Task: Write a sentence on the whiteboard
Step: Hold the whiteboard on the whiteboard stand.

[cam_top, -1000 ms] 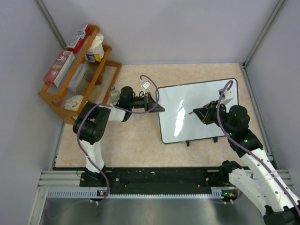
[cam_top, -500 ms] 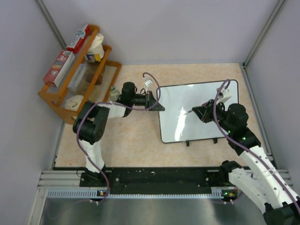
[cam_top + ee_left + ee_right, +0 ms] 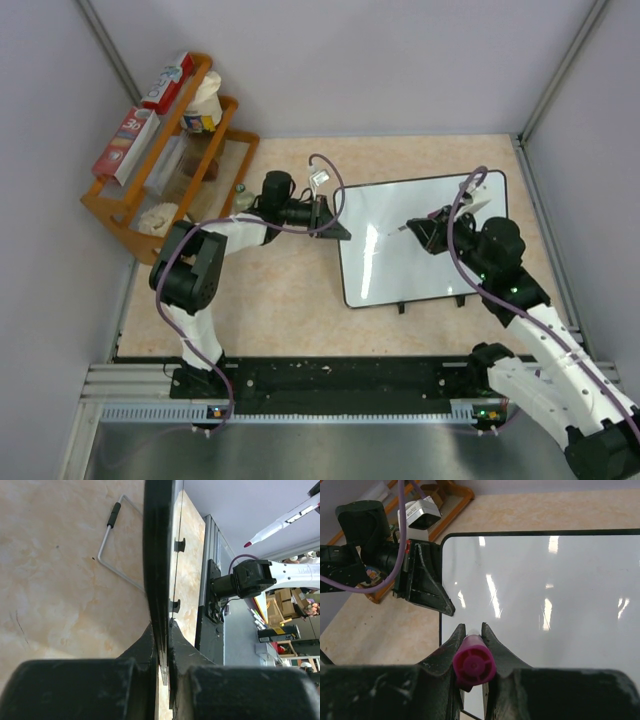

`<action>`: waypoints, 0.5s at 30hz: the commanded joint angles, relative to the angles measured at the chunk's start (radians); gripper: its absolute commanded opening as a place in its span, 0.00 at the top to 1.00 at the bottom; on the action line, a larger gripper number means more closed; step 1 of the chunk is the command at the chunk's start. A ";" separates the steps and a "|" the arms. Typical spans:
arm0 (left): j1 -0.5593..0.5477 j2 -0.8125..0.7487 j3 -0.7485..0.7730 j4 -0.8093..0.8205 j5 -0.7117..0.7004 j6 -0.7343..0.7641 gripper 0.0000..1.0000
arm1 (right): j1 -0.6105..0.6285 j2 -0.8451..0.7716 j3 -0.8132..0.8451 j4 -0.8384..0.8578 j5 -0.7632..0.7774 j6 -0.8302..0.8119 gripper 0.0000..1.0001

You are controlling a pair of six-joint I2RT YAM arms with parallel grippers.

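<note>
We see the glossy white rectangular whiteboard with its thin black frame (image 3: 400, 270) on the beige marbled tabletop (image 3: 280, 300), right of centre and between the two arms. Its small black feet point toward the arm bases. The face carries bright streaks of reflected light.

The left gripper (image 3: 333, 224) reaches in from the left and is clenched on the board's left edge, near the far corner. In the left wrist view the black frame (image 3: 157, 555) runs edge-on straight into the left gripper (image 3: 161, 640), with one finger pressed against each side. A bent grey wire leg with a black sleeve (image 3: 117, 540) lies on the table just beside that edge.

The right gripper (image 3: 428, 233) hangs over the right half of the board, grasping a slim white marker with a magenta tip (image 3: 408, 227) that points toward the board's left edge. From the right wrist camera, the marker's round magenta end cap (image 3: 473, 662) sits tight between the jaws of the right gripper (image 3: 472, 630), above the white surface (image 3: 560, 605). The tip appears to be lifted off the board, though we cannot be sure from these angles.

A brown wooden tiered rack holding packets and jars (image 3: 150, 190) stands at the far left.
</note>
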 commanded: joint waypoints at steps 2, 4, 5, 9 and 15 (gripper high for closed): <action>-0.068 -0.034 0.032 -0.156 0.015 0.101 1.00 | 0.059 0.039 0.017 0.154 0.096 -0.042 1.00; -0.070 -0.034 0.038 -0.151 0.006 0.089 1.00 | 0.065 0.051 0.019 0.187 0.109 -0.044 1.00; -0.070 -0.032 0.048 -0.150 -0.003 0.082 1.00 | 0.067 0.062 0.020 0.193 0.116 -0.042 1.00; -0.074 -0.011 0.069 -0.115 0.003 0.049 1.00 | 0.065 0.086 0.029 0.232 0.121 -0.047 1.00; -0.076 0.005 0.077 -0.147 0.002 0.072 1.00 | 0.073 0.109 0.025 0.292 0.132 -0.065 1.00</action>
